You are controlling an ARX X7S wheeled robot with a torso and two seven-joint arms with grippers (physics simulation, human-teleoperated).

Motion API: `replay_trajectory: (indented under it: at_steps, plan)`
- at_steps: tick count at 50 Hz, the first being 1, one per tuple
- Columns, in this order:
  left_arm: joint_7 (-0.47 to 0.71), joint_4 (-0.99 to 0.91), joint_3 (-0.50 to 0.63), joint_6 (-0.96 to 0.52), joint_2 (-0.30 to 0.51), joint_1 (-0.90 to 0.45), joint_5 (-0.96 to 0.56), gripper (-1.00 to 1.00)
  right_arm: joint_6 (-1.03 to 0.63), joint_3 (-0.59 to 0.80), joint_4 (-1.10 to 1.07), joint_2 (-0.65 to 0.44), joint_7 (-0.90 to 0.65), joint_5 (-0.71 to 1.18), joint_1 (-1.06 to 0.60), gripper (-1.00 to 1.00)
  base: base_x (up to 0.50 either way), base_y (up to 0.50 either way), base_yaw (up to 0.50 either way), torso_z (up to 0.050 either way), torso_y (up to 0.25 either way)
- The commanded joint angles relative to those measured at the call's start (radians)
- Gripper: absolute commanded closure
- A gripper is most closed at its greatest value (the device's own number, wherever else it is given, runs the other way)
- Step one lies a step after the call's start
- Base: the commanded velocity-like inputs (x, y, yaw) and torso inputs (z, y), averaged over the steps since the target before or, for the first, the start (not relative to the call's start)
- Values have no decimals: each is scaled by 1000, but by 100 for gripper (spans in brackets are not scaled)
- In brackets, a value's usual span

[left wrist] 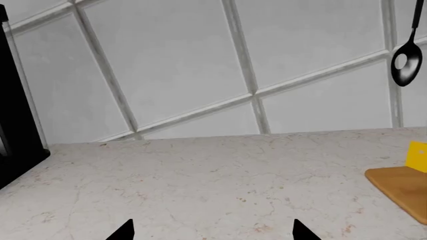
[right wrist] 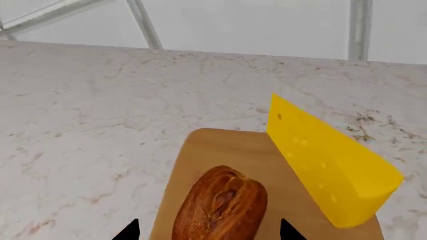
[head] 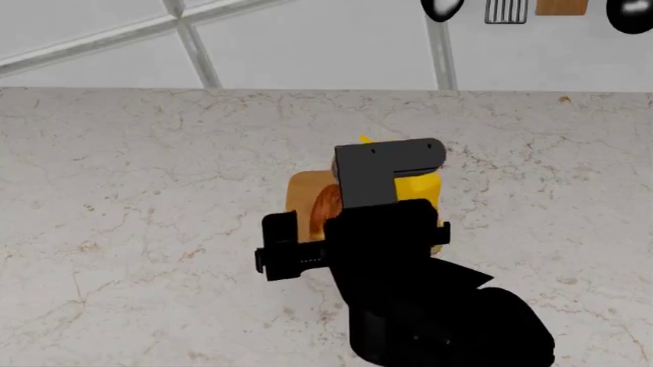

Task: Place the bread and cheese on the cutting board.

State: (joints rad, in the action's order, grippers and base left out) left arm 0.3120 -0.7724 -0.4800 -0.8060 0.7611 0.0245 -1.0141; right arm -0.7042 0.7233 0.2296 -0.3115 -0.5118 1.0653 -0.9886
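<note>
Right gripper [right wrist: 208, 231]: your wrist view shows only two dark fingertips [right wrist: 128, 231] at the frame edge, set wide apart, nothing between them, sitting above the near end of the bread [right wrist: 222, 209]. Left gripper [left wrist: 212, 231]: same picture, tips spread wide over bare marble countertop [left wrist: 200, 175], holding nothing.

Cutting board [right wrist: 230, 150]: thin light-brown wood, rounded corners, flat on the counter. Near edge is cut off in the right wrist view. In the head view your right arm [head: 408, 275] covers most of it; only a strip at its left shows. In the left wrist view just one corner [left wrist: 400, 187] is in frame.

Cheese [right wrist: 330, 165]: bright yellow wedge with small holes, thick rounded end nearer the camera. It sits on the far right part of the board; the thick end looks to reach the board's edge, overhang unclear. The narrow tip looks raised; I can't tell how it rests.

Bread [head: 326, 205]: glossy reddish-brown crust, oblong, lying lengthwise on the board left of the cheese, apart from it. Its near end is cut off in the wrist view; the head view shows only a sliver beside the arm.

Around: grey-white tiled wall [left wrist: 200, 65], black spoon [left wrist: 405, 62] hanging on it, dark utensils [head: 444, 8] along the head view's upper edge, cropped. A black object [left wrist: 17, 130] stands at the counter's end, unidentifiable.
</note>
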Motion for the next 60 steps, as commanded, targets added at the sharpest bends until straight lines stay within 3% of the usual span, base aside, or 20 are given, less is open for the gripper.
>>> replay_trajectory:
  at_steps: [1, 14, 32, 47, 60]
  plan:
    - [4, 0, 4, 1, 2, -3, -4, -100, -43, -21, -145, -38, -68, 38, -13, -100, 0, 0, 0, 0, 0]
    - [4, -1, 3, 7, 4, 3, -1, -100, -82, -84, -340, -95, -162, 117, -50, -100, 0, 0, 0, 0, 0]
    - [18, -6, 24, 3, 9, -12, -4, -100, -105, -256, -523, -268, -282, 299, -46, -100, 0, 0, 0, 0, 0]
    - [24, -11, 50, 4, 10, -22, 1, -100, -118, -395, -566, -459, -303, 421, -64, -100, 0, 0, 0, 0, 0]
    - [44, -27, 45, -7, 18, -30, -27, -100, -67, -538, -622, -657, -291, 480, 97, -100, 0, 0, 0, 0, 0]
